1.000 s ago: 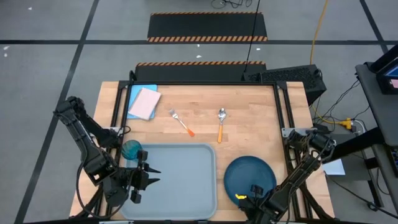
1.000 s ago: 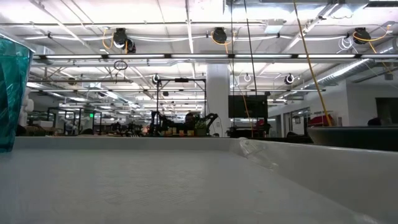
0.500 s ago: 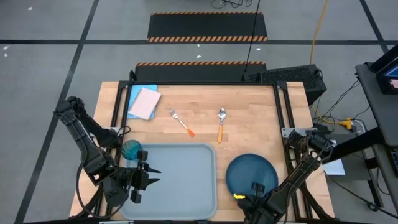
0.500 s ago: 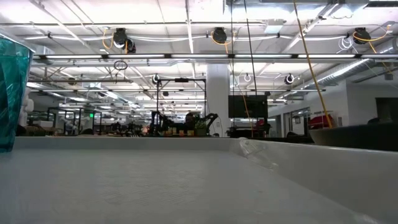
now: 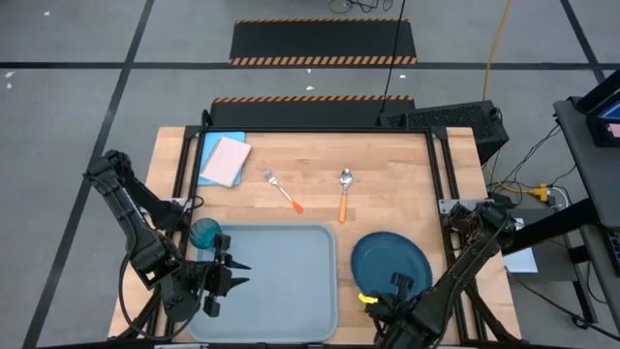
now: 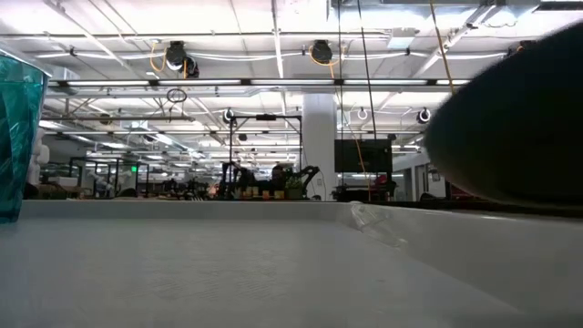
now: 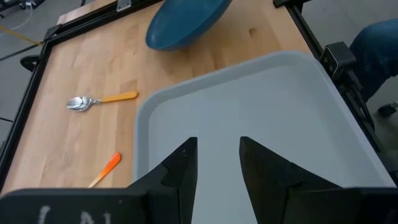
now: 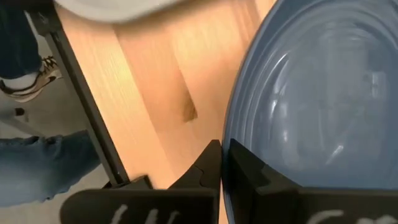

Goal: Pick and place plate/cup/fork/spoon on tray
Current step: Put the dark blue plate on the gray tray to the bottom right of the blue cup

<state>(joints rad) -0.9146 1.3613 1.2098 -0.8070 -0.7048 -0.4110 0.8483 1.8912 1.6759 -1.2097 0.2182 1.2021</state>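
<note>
High view shows you the right gripper (image 5: 385, 294) pinching the plate (image 5: 390, 263) by its rim, just right of the tray (image 5: 281, 281). Your left gripper (image 5: 234, 274) waits with fingers spread over the tray, beside the cup (image 5: 204, 233).

On my wooden table (image 5: 387, 184) I see the tray (image 5: 281, 281) at the near edge, fork (image 5: 283, 191) and spoon (image 5: 344, 192) mid-table, a blue-and-pink rectangle (image 5: 223, 158) at the far left corner.

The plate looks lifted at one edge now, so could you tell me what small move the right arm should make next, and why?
Probably carry the plate sideways toward the tray. The right claw is shut on the plate's rim, the plate tilts off the table in the left wrist view, and it is still beside the tray, not over it. The left claw waits open over the tray.
</note>
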